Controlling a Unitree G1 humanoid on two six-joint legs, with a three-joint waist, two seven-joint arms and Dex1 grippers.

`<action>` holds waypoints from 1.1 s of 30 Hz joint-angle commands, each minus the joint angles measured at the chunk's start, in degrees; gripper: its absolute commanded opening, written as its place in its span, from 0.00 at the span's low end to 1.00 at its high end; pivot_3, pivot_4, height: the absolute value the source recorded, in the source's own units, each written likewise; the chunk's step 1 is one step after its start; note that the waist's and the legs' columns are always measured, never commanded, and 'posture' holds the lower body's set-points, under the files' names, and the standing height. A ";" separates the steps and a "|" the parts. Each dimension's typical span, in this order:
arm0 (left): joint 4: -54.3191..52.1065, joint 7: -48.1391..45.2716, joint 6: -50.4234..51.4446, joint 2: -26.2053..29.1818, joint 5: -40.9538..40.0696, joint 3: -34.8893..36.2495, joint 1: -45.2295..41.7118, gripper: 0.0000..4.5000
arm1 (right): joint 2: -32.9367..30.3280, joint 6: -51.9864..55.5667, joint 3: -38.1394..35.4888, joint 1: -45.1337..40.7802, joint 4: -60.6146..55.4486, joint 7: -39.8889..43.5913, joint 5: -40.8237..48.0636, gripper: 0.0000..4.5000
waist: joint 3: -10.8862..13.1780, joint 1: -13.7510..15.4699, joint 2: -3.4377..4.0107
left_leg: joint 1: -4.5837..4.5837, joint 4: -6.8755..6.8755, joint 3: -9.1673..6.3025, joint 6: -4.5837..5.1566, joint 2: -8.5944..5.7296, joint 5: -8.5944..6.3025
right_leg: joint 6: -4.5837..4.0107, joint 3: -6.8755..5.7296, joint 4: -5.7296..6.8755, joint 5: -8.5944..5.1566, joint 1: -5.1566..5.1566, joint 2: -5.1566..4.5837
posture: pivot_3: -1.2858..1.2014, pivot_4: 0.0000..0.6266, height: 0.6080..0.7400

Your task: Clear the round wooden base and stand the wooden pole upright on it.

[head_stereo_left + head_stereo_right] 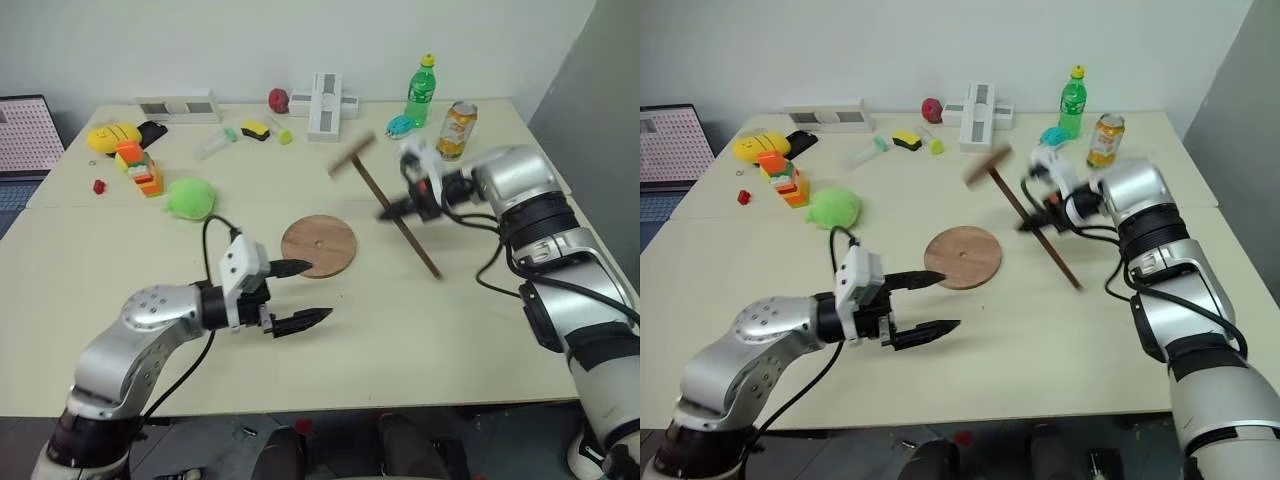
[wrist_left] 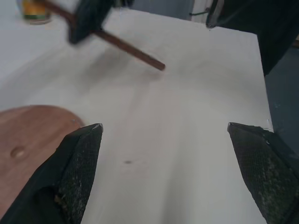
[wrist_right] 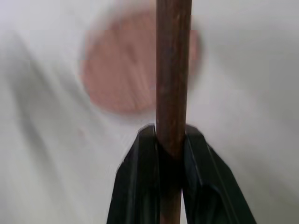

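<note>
The wooden pole (image 1: 392,205) is clamped at mid-length in the right hand (image 1: 399,209), clear of the worktop (image 1: 420,330) and tilted, its disc end up and away from the robot, its bare end down and toward it. The right wrist view shows what the head views leave unclear: both black fingers (image 3: 140,177) pressed against the rod, with the round wooden base (image 3: 117,70) blurred beyond them. The round wooden base (image 1: 318,245) lies flat and bare on the worktop, beside and below the right hand, with its centre hole visible in the head views. The left hand (image 1: 300,295) hovers just beside the base, fingers spread wide apart and empty; its wrist view shows the base's edge by one fingertip (image 2: 81,154) and the pole's free end ahead. A green plush toy (image 1: 190,198), a green bottle (image 1: 421,92) and a can (image 1: 457,130) stand farther off.
</note>
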 commanded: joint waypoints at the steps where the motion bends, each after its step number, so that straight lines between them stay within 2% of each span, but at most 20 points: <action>1: -2.30 5.18 -7.24 -4.53 1.50 3.96 3.12 1.00 | 6.33 -1.25 -11.01 1.99 -15.47 -11.59 7.69 0.05 | -0.01 0.57 -0.01 | -0.02 0.00 -0.06 0.06 -0.01 -0.03 | 0.00 -0.08 -0.03 0.00 0.01 0.00 | 0.52 0.24 1.00; 3: -2.50 7.92 -9.82 -6.97 2.89 4.83 5.26 1.00 | 9.97 -6.37 -11.88 5.68 -22.09 -17.13 7.45 0.05 | -0.06 0.88 -0.07 | -0.02 0.03 -0.06 0.14 -0.04 -0.08 | 0.00 -0.06 -0.04 0.00 0.06 -0.05 | 0.52 0.24 1.00; 4: -3.08 11.07 -12.09 -8.29 6.24 4.87 7.20 1.00 | 13.64 -11.28 -12.87 8.43 -25.52 -21.75 7.34 0.05 | -0.14 1.01 -0.14 | -0.04 0.05 -0.06 0.14 -0.07 -0.08 | 0.00 -0.06 -0.08 0.00 0.06 -0.05 | 0.52 0.24 1.00; 6: -5.03 15.22 -12.74 -12.43 4.97 6.19 10.49 1.00 | 18.31 -18.37 -11.80 13.19 -29.47 -28.10 5.26 0.05 | -0.15 1.09 -0.16 | -0.03 0.07 -0.09 0.13 -0.07 -0.09 | 0.00 -0.08 -0.11 0.00 0.11 -0.10 | 0.52 0.24 1.00; 12: -7.41 20.46 -15.40 -17.33 6.77 5.30 16.30 1.00 | 24.66 -30.04 -7.54 21.16 -28.29 -36.93 1.63 0.05 | -0.13 1.34 -0.14 | -0.08 0.10 0.00 0.09 -0.10 -0.07 | 0.00 0.02 0.03 0.01 -0.02 -0.18 | 0.52 0.24 1.00; 18: -4.90 22.03 -18.39 -18.91 9.42 3.84 17.93 1.00 | 25.27 -37.45 -4.58 24.19 -24.30 -39.16 -0.44 0.05 | -0.13 0.89 -0.14 | 0.04 0.07 0.03 0.10 -0.09 -0.07 | 0.00 0.04 0.06 0.01 0.04 -0.06 | 0.52 0.24 1.00; 33: -2.25 21.84 -19.59 -18.71 9.16 3.50 17.54 1.00 | 28.34 -42.79 -3.23 25.15 -16.35 -42.33 -0.69 0.05 | -0.13 0.87 -0.14 | 0.04 0.06 0.03 0.10 -0.08 -0.07 | 0.00 0.06 0.04 0.00 0.04 -0.04 | 0.52 0.24 1.00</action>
